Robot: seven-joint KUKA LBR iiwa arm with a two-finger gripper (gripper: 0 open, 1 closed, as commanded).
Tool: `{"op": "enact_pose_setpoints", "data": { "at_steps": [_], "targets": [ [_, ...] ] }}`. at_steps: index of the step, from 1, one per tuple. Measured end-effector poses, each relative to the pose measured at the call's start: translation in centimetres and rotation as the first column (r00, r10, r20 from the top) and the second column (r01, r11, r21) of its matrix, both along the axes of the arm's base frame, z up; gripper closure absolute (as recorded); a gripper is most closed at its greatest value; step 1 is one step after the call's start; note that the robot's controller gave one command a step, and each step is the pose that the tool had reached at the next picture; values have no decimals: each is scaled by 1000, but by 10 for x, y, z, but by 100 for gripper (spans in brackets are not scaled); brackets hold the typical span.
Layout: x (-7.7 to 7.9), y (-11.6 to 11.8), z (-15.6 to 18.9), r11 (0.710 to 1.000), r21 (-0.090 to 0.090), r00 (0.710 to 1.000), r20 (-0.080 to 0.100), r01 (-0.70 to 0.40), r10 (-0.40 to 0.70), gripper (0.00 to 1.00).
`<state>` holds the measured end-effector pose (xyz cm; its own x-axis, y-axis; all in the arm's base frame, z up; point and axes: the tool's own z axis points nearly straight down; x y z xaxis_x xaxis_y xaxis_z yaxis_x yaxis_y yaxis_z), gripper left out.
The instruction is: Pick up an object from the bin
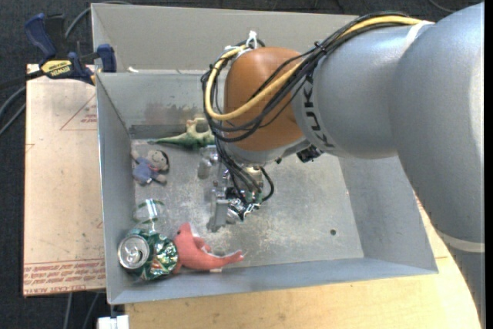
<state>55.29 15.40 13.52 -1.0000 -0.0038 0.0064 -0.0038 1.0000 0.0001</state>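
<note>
Grey arm [400,88] hid much; the gripper [219,216], clenched or released I couldn't tell, seemingly hovered near the pink toy [194,247]; centring over it seemed wise.

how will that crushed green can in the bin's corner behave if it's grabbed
The green can looks crumpled, so probably empty and light, and it may dent further under a squeeze. Its crushed sides should stop it rolling far. It seems to touch the pink toy, so a push would likely shift that too.
</note>
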Motion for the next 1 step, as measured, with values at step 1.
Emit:
{"op": "enact_pose_setpoints", "data": {
  "at_steps": [1],
  "targets": [
    [2, -1, 5, 1000, 1, 1000, 7, 5, -5, 0]
  ]
}}
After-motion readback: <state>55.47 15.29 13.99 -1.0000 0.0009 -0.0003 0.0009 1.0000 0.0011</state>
